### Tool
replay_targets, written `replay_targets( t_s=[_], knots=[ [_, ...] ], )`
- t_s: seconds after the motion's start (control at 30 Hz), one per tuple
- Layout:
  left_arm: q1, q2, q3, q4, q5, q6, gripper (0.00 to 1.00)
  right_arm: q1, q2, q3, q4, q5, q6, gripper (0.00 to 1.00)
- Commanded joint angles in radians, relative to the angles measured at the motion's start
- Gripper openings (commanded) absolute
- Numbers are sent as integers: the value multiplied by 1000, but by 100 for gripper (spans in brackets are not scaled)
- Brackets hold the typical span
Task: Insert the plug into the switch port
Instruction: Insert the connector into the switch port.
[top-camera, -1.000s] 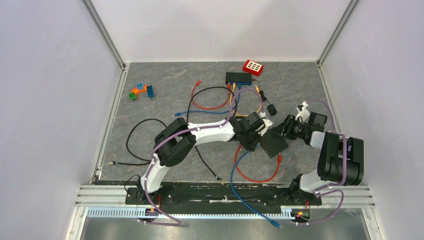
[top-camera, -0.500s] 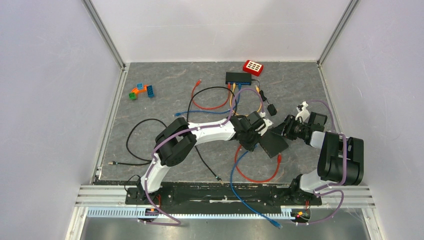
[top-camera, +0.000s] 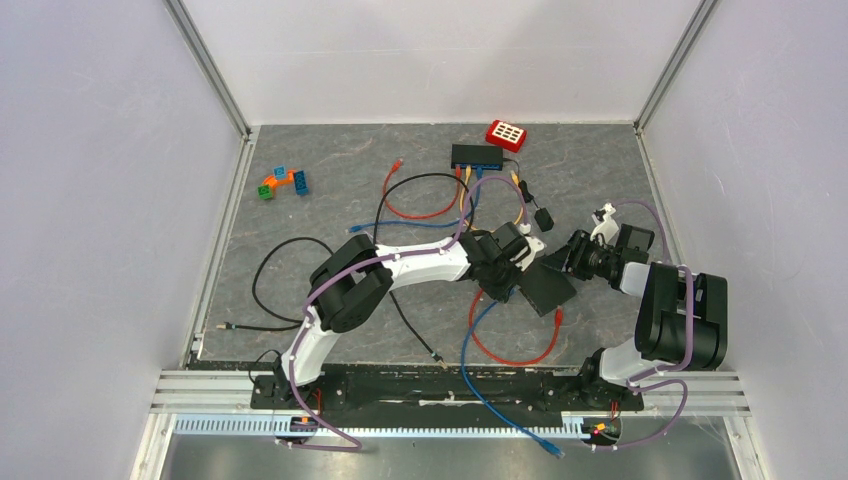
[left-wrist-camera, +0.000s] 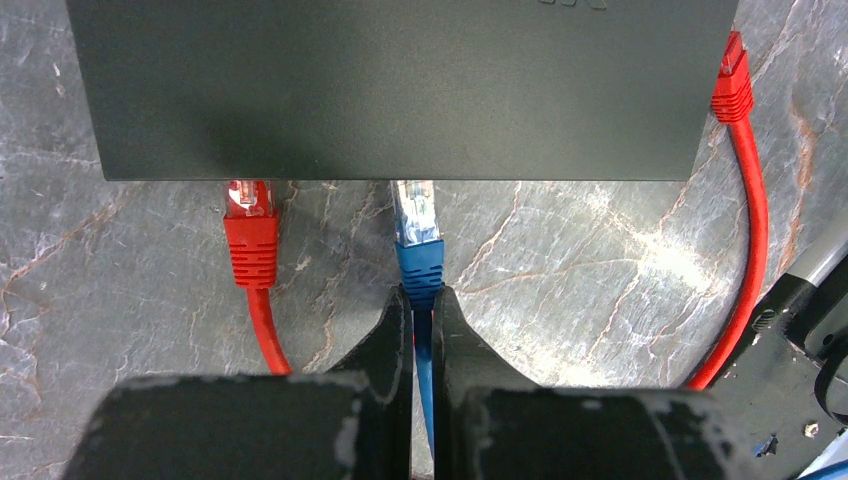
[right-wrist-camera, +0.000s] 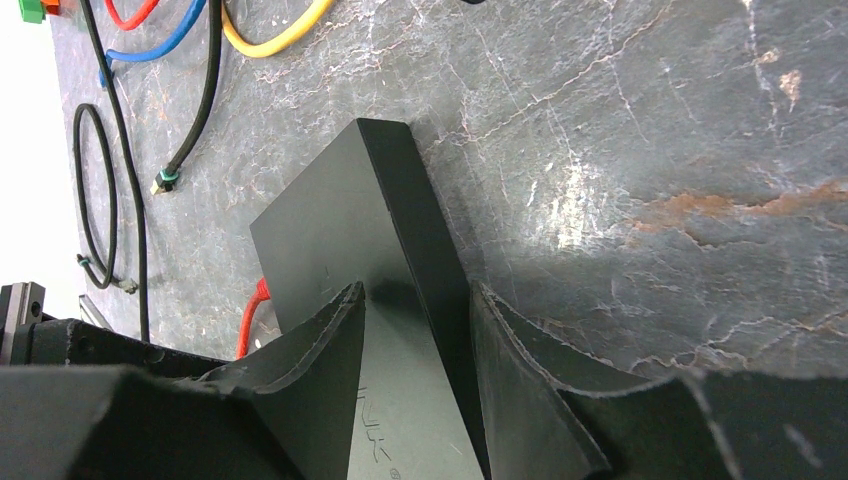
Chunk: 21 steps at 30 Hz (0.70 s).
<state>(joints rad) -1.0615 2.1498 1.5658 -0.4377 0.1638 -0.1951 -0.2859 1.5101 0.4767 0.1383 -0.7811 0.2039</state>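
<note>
One blue plug is the business here. Its clear tip meets the front edge of the black switch, in line with a port. A good part of the clear tip shows outside the edge, so I judge it not fully home. Whether the latch has caught cannot be told.

Holding it is the left claw, closed tight on the rear of the plug's blue boot and the cable just behind it. Just to its left a red plug sits in the neighbouring port, with less of its clear tip showing. The same red cable's other end lies past the switch's right end on the grey tabletop.

The right claw is part open around the switch's far edge, with that side flat on the tabletop.

Risks from here:
- The grip is far back on the boot, so a push could bend the plug sideways and jam it against the port's wall.
- The switch could slide or pivot in the right claw if the push runs off-axis.
- The left claw might nudge the red plug beside it.
</note>
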Motion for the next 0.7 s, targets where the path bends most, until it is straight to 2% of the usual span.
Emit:
replay_targets(
  t_s=[0.0,0.1,0.37,0.53,0.67],
  knots=[
    [6,20,-55,40,-53,11,2,8,36,-35,-106,36,-34,46],
    [7,11,-89,81,-49,19,2,8,47,-36,-106,31,-31,46],
    [12,23,-88,63,-56,56,2,7,48,-36,-106,29,-31,46],
    [29,26,-99,99,16,-4,2,8,57,-42,-105,16,-28,46],
    [30,27,-108,103,11,-25,2,8,66,-49,-105,14,-28,46]
  ],
)
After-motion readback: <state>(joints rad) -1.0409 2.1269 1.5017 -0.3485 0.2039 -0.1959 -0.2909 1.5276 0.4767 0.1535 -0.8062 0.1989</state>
